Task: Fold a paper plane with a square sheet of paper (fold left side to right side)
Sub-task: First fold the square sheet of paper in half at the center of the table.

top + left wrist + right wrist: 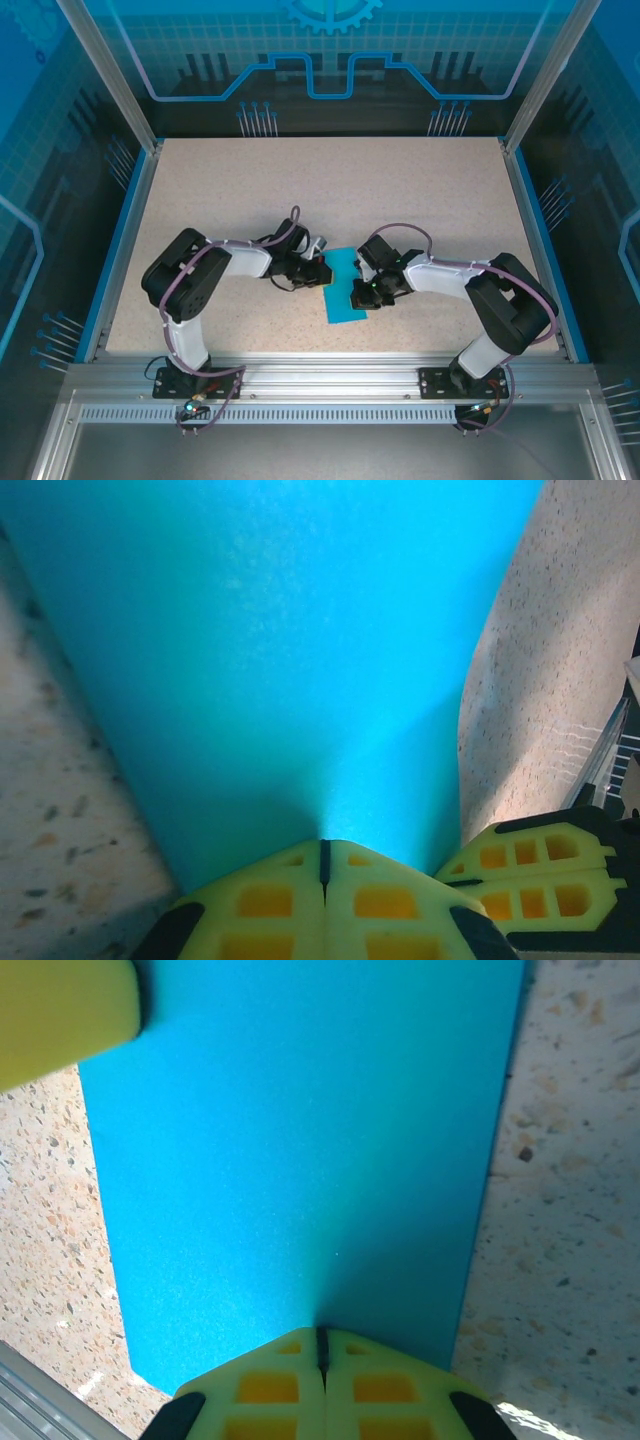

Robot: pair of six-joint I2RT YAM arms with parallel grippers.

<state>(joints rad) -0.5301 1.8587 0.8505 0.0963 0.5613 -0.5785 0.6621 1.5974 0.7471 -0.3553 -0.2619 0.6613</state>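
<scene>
**Operator:** How far is the fold progressing?

**Technician:** The square sheet of paper (342, 300) is lying as a narrow rectangle, so the left-to-right half fold is judged done. No nose corners or wings are showing, so the whole pointed dart is judged to be remaining work.

**Operator:** What are the fingers doing?

**Technician:** The left gripper (322, 270) is showing its fingers (270, 880) closed pad to pad, with the blue sheet spreading directly ahead of the tips. The right gripper (362, 293) is presenting the same condition: closed, with the sheet ahead of its tips. Both appear to be bearing on the paper. Whether either is nipping an edge cannot be told.

**Operator:** Is anything obstructing?

**Technician:** The speckled table (420, 200) is showing on either side of the fingers. The two grippers are working just beside each other over one small sheet, so each is judged the other's main obstacle.
</scene>
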